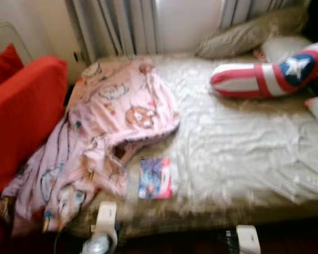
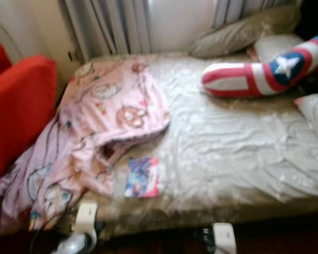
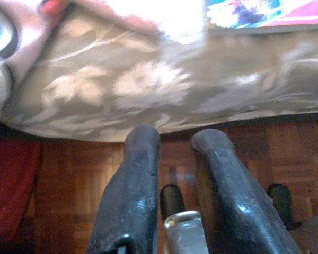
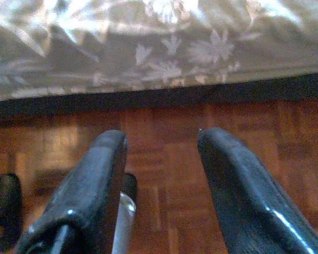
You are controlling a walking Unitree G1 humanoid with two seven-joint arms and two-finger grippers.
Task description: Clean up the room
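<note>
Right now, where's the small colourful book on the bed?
The colourful book lies flat near the bed's front edge, left of centre in the eye views, just right of the crumpled pink cartoon blanket and ahead of the left gripper.

We hold both arms low in front of us. Our left gripper [image 3: 175,140] has its fingers a little apart. Our right gripper [image 4: 161,140] has its fingers wide apart. Both hold nothing.
</note>
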